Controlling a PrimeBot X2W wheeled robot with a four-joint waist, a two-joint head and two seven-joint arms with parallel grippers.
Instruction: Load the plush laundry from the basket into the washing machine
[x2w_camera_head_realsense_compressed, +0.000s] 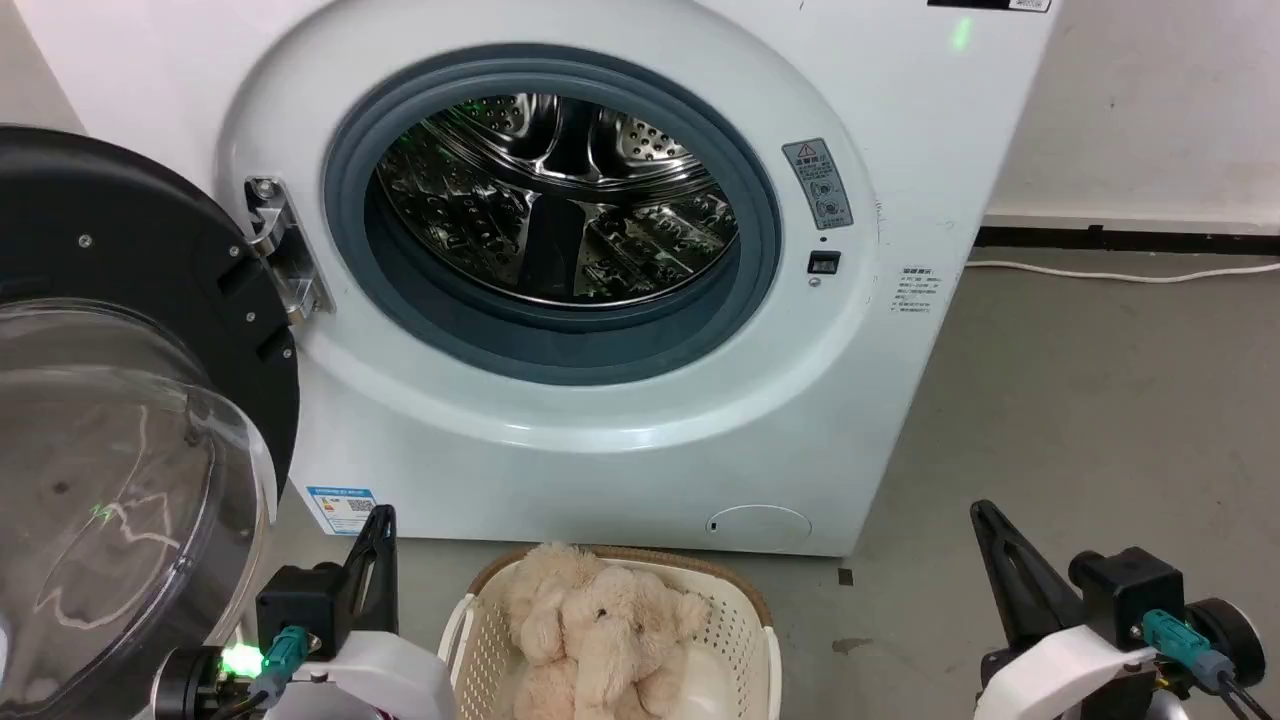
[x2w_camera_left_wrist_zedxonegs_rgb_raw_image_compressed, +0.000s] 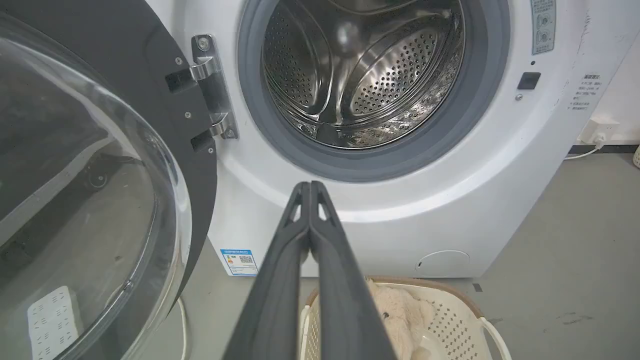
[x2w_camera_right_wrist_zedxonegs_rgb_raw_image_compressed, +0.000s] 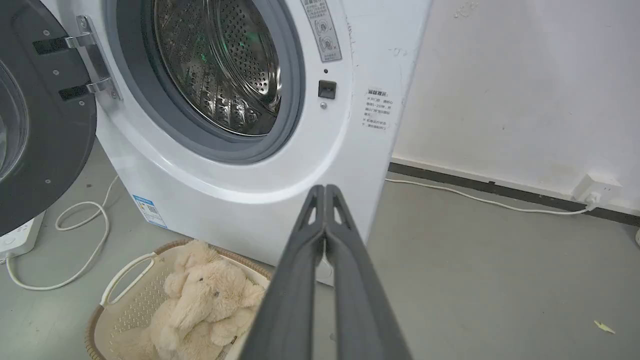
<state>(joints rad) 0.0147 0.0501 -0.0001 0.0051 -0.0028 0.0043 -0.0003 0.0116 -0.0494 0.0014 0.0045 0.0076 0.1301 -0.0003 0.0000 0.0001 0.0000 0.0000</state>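
Note:
The cream-beige plush laundry (x2w_camera_head_realsense_compressed: 595, 625) lies slumped in the cream basket (x2w_camera_head_realsense_compressed: 470, 640) on the floor right before the washing machine (x2w_camera_head_realsense_compressed: 600, 440). The machine's black-rimmed domed door (x2w_camera_head_realsense_compressed: 130, 430) stands swung open to the left, baring the steel drum (x2w_camera_head_realsense_compressed: 555, 200), which holds nothing. My left gripper (x2w_camera_head_realsense_compressed: 383, 516) is shut and empty, hanging left of the basket. My right gripper (x2w_camera_head_realsense_compressed: 980, 510) is shut and empty, well right of it. In the left wrist view the fingers (x2w_camera_left_wrist_zedxonegs_rgb_raw_image_compressed: 310, 186) press together, with the plush (x2w_camera_left_wrist_zedxonegs_rgb_raw_image_compressed: 400, 315) to their lower right. The right wrist view has the plush (x2w_camera_right_wrist_zedxonegs_rgb_raw_image_compressed: 205, 295) left of its closed fingers (x2w_camera_right_wrist_zedxonegs_rgb_raw_image_compressed: 325, 190).
A grey floor (x2w_camera_head_realsense_compressed: 1100, 400) stretches to the right of the washer, with a white cable (x2w_camera_head_realsense_compressed: 1120, 272) along the wall's dark skirting. A looped white cord (x2w_camera_right_wrist_zedxonegs_rgb_raw_image_compressed: 75, 235) and a power strip (x2w_camera_right_wrist_zedxonegs_rgb_raw_image_compressed: 20, 237) lie on the floor under the open door.

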